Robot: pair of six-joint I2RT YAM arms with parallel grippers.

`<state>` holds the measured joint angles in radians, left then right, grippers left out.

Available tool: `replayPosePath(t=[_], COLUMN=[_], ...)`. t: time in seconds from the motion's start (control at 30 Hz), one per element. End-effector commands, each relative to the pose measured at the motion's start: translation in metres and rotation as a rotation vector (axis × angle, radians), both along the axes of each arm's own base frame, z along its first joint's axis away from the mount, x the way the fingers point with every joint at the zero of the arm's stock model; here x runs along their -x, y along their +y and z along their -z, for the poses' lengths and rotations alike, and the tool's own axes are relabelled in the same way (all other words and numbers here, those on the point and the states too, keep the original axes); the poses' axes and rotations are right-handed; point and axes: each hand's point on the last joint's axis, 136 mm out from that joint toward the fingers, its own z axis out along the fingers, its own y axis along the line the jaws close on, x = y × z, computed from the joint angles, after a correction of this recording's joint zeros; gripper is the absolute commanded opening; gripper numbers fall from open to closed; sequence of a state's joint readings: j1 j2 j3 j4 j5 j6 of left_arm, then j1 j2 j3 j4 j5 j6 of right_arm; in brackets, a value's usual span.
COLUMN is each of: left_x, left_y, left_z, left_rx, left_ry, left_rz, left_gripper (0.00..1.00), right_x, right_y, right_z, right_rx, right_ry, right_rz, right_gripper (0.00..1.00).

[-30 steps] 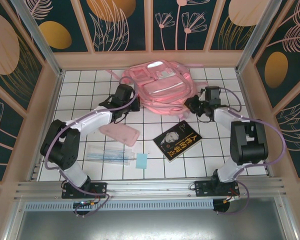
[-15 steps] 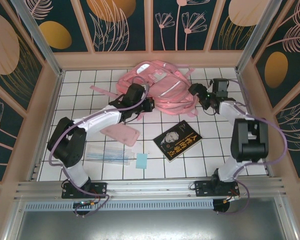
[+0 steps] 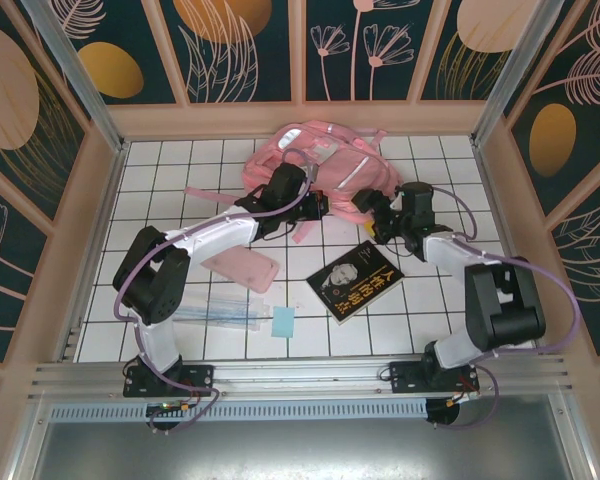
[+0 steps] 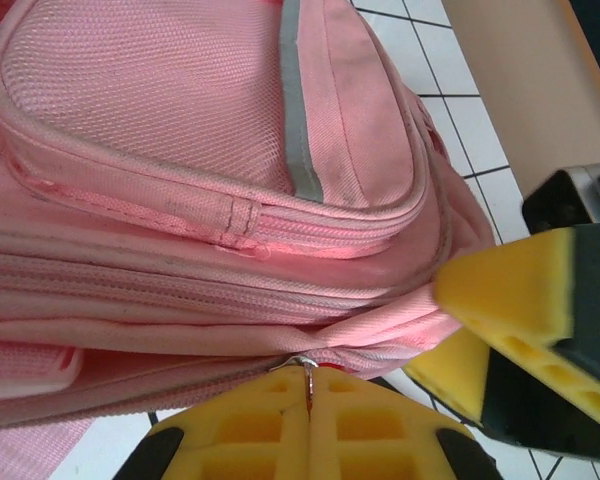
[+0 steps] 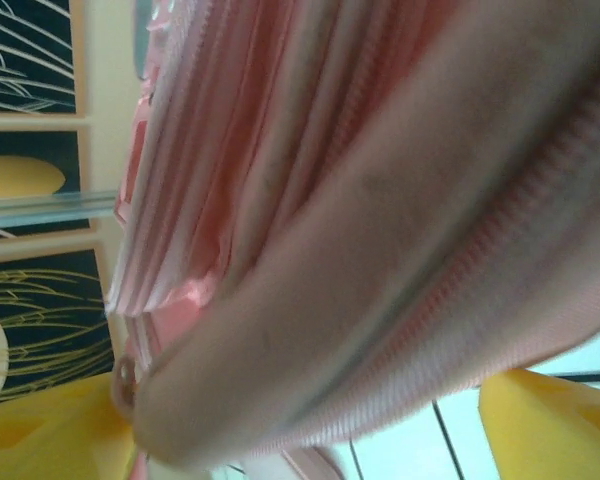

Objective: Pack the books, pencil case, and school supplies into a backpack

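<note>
The pink backpack (image 3: pixel 315 160) lies bunched up at the back middle of the tiled table. My left gripper (image 3: pixel 316 206) is at its near edge, shut on a metal zipper pull (image 4: pixel 304 368) of the backpack (image 4: pixel 180 150). My right gripper (image 3: pixel 364 206) faces it from the right, open, with a fold of the backpack (image 5: pixel 360 230) between its wide-apart yellow fingers (image 5: pixel 550 420). The black book (image 3: pixel 355 281), the pink pencil case (image 3: pixel 242 268), the clear packet of sticks (image 3: pixel 215 308) and the light-blue pad (image 3: pixel 283 321) lie on the table in front.
Wooden walls close the table at the back and on both sides. A loose pink strap (image 3: pixel 208 192) trails left of the backpack. The right gripper's yellow finger (image 4: pixel 515 285) sits close beside my left fingers.
The backpack went from lying flat to bunched up. My left gripper moved right along its near edge, still shut. My right gripper opened and came in toward the left.
</note>
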<state>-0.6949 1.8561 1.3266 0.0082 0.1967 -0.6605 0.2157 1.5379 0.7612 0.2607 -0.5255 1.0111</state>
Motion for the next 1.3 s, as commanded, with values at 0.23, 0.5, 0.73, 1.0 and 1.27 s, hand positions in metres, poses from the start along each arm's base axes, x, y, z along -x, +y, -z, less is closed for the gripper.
replayPosePath(t=[0.23, 0.5, 0.73, 1.0, 1.27], left_x=[-0.023, -0.053, -0.043, 0.015, 0.068], left_y=[0.073, 0.145, 0.133, 0.113, 0.036], left_z=[0.000, 0.026, 0.010, -0.021, 0.023], left_rx=[-0.124, -0.280, -0.211, -0.069, -0.095], left_ry=[-0.093, -0.094, -0.071, -0.066, -0.011], left_rz=[-0.203, -0.385, -0.332, -0.124, 0.238], left_gripper=[0.00, 0.00, 0.54, 0.98, 0.94], right_x=[-0.032, -0.029, -0.024, 0.040, 0.122], right_y=[-0.008, -0.002, 0.010, -0.030, -0.063], right_z=[-0.023, -0.033, -0.040, -0.017, 0.018], right_rx=[-0.022, -0.026, 0.023, 0.380, 0.469], right_ry=[-0.110, -0.127, -0.130, 0.036, 0.252], right_rz=[0.077, 0.052, -0.019, -0.091, -0.056], right_gripper=[0.00, 0.00, 0.53, 0.90, 0.89])
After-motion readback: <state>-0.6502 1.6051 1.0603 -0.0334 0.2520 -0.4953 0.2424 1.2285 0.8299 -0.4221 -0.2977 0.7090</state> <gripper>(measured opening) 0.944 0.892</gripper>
